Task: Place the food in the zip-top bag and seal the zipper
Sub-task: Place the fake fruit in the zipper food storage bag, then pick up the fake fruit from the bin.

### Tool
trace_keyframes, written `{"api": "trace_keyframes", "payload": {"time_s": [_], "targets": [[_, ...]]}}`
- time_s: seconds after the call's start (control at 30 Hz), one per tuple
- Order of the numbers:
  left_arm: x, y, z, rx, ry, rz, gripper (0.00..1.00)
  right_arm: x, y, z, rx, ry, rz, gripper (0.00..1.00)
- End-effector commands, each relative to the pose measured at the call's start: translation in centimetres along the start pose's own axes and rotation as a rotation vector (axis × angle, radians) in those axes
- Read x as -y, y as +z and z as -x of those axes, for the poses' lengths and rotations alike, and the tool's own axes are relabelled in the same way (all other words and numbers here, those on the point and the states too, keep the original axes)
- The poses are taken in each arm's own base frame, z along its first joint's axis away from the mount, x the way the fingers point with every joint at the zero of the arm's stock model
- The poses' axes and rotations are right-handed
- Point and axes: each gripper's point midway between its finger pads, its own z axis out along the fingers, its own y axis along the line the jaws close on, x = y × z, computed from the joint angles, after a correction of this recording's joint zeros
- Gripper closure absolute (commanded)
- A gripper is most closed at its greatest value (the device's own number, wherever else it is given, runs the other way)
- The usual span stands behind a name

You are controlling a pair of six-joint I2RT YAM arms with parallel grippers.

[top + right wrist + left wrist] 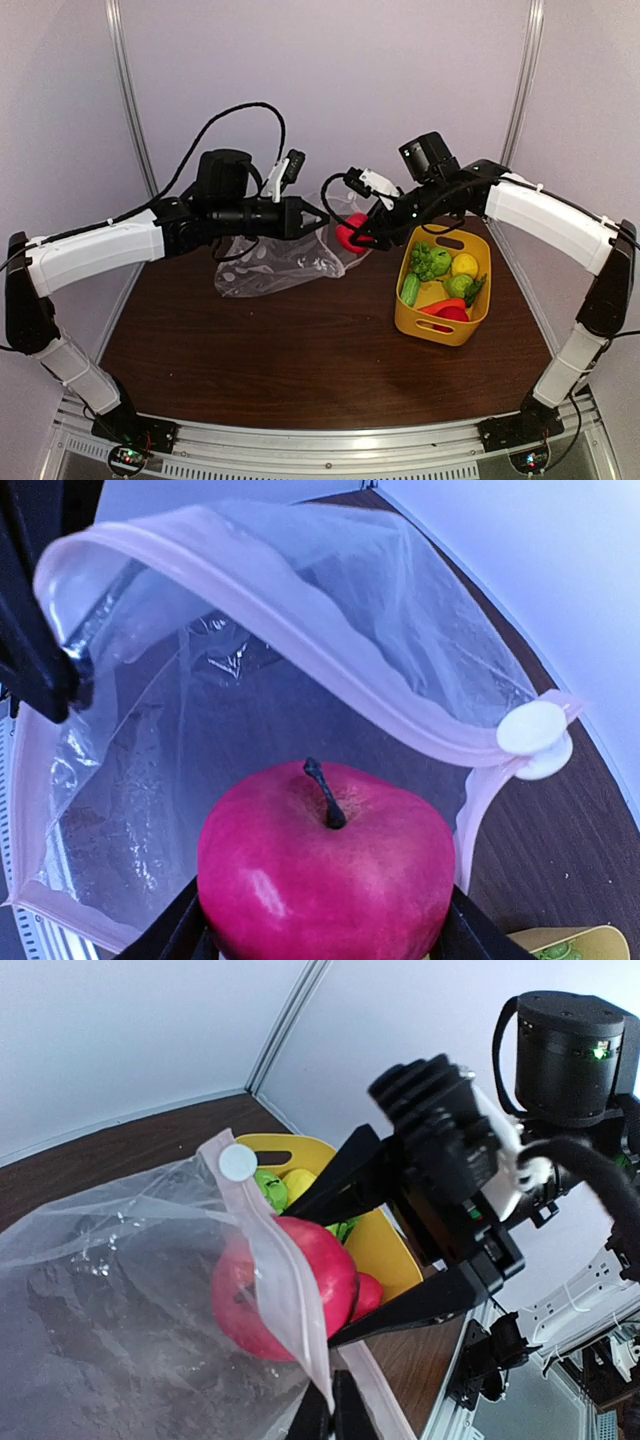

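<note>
My right gripper (353, 238) is partly open around a red apple (325, 872) and holds it at the open mouth of the clear zip-top bag (268, 262). The apple also shows in the top view (348, 231) and in the left wrist view (285, 1285), partly behind the bag's rim. My left gripper (322, 214) is shut on the bag's zipper rim (285, 1295) and holds the mouth up and open. The zipper strip (300, 645) arcs above the apple, with a white slider (533, 735) at its right end. The remaining food (446, 280) lies in the yellow basket.
The yellow handled basket (475, 331) stands on the brown table right of the bag, holding green grapes (431, 262), a lemon (464, 264), a cucumber (410, 289) and a red pepper (453, 313). White walls and metal posts surround the table.
</note>
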Motion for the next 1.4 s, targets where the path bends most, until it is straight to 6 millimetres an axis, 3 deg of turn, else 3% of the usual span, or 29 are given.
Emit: {"api": "trace_keyframes", "payload": {"time_s": [0.0,0.13,0.23,0.37,0.43,0.47,0.5,0.57,0.7,0.8,1.1,1.37], "targets": [[0.2,0.3,0.0,0.026,-0.008,-0.025,1.00,-0.3,-0.5,1.3,-0.001,-0.003,-0.019,0.27],[-0.4,0.4,-0.5,0.021,-0.008,-0.001,1.00,-2.2,-2.5,3.6,0.067,-0.015,0.072,0.10],[-1.1,0.4,-1.0,0.013,-0.002,0.033,1.00,-2.5,-4.9,4.7,0.109,-0.028,0.072,0.04],[-2.1,0.5,-1.6,0.002,0.005,0.071,1.00,0.1,-7.8,4.4,0.135,0.031,0.001,0.07],[-2.4,0.6,-1.8,-0.002,0.009,0.083,1.00,2.8,-8.8,2.9,0.121,0.076,-0.070,0.10],[-2.5,0.5,-2.0,-0.003,0.010,0.087,1.00,5.2,-9.1,1.0,0.094,0.127,-0.125,0.12],[-2.5,0.5,-2.0,-0.004,0.012,0.087,1.00,6.2,-9.3,0.0,0.081,0.152,-0.148,0.14],[-2.4,0.5,-2.1,-0.004,0.015,0.084,1.00,9.9,-9.3,-4.4,0.012,0.246,-0.211,0.19],[-2.5,0.4,-2.3,-0.008,0.021,0.082,1.00,14.6,-8.1,-12.6,-0.192,0.316,-0.356,0.23],[-2.4,0.3,-2.3,-0.008,0.024,0.081,1.00,16.0,-6.5,-16.2,-0.286,0.321,-0.388,0.22],[-2.5,-0.4,-2.7,-0.012,0.019,0.094,1.00,19.9,-0.9,-18.9,-0.325,0.407,-0.403,0.18],[-2.5,-0.9,-2.6,-0.003,0.023,0.104,1.00,21.0,3.9,-20.9,-0.313,0.456,-0.342,0.24]]}}
